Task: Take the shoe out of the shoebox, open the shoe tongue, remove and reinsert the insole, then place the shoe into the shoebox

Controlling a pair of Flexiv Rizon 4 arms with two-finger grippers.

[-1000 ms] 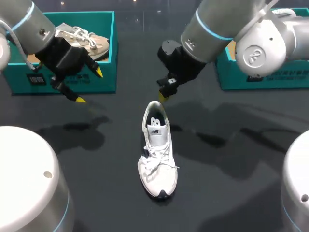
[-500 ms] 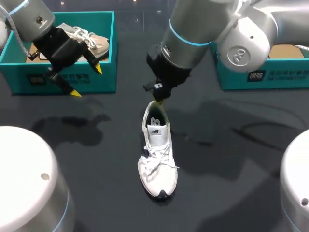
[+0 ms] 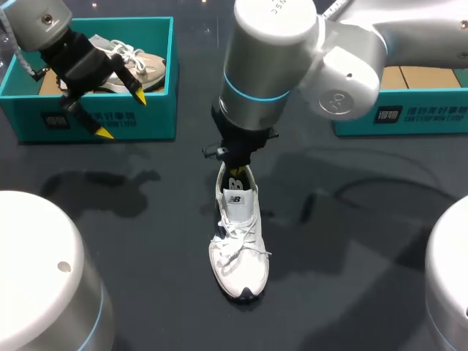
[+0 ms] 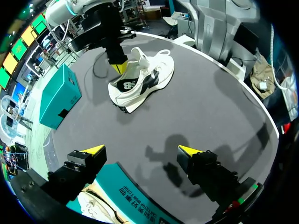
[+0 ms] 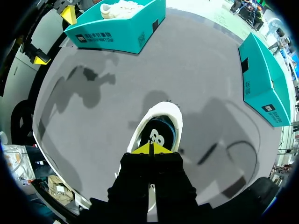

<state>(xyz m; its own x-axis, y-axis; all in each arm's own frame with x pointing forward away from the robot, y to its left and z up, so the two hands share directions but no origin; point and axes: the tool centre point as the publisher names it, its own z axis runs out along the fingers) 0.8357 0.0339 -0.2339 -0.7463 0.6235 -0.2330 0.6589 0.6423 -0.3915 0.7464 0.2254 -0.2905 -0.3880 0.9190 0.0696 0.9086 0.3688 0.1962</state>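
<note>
A white shoe [image 3: 238,234] is seen standing upright on the dark table [image 3: 351,241], near its middle, outside both boxes, with its toe turned toward the robot and its heel toward the far side. The right gripper [image 3: 235,172] is held straight down over the shoe's opening, just behind the tongue; in the right wrist view its yellow tips are pressed together with no gap shown, and whether anything thin is pinched between them cannot be told. The left gripper [image 3: 121,115] is held above the front wall of the teal shoebox [image 3: 157,121] at the far left, its fingers spread wide with nothing between them. A beige shoe [image 3: 139,62] is seen lying inside that shoebox. A second teal box [image 3: 409,110] is placed at the far right, well apart from the white shoe.
</note>
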